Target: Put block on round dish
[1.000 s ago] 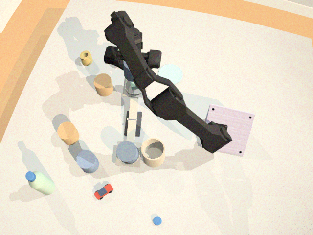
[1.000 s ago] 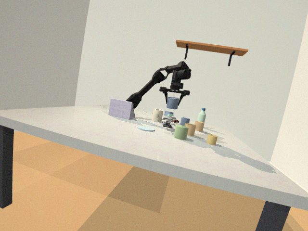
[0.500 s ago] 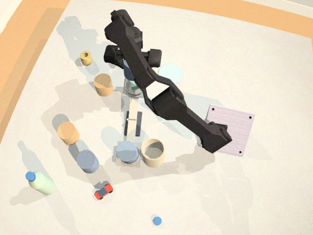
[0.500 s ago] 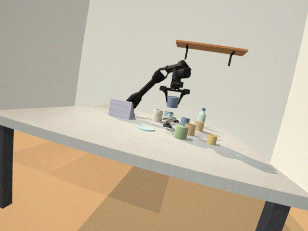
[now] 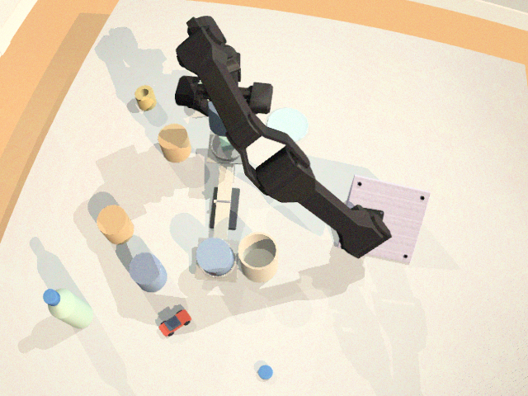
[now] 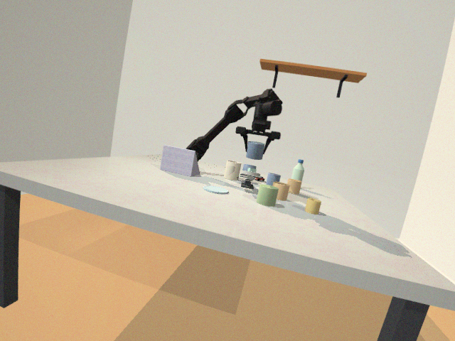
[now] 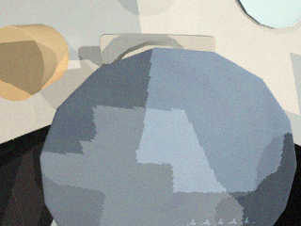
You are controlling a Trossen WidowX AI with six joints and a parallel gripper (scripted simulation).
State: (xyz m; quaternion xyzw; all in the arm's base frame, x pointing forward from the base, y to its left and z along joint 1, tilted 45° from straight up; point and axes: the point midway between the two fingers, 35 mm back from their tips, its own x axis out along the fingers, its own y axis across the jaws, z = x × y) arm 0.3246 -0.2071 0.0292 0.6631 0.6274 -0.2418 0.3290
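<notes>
My gripper is shut on a blue cup, held upright in the air above one end of the balance. A small green block sits uncovered on that end, below the cup; in the wrist view the cup hides it. The other blue cup stands on the opposite end. The pale round dish lies beside the uncovered end, with nothing on it.
An orange cup, a green cup and a yellow mug are nearby. A beige mug stands close beside the other balance cup. A lilac board stands near the arm's base.
</notes>
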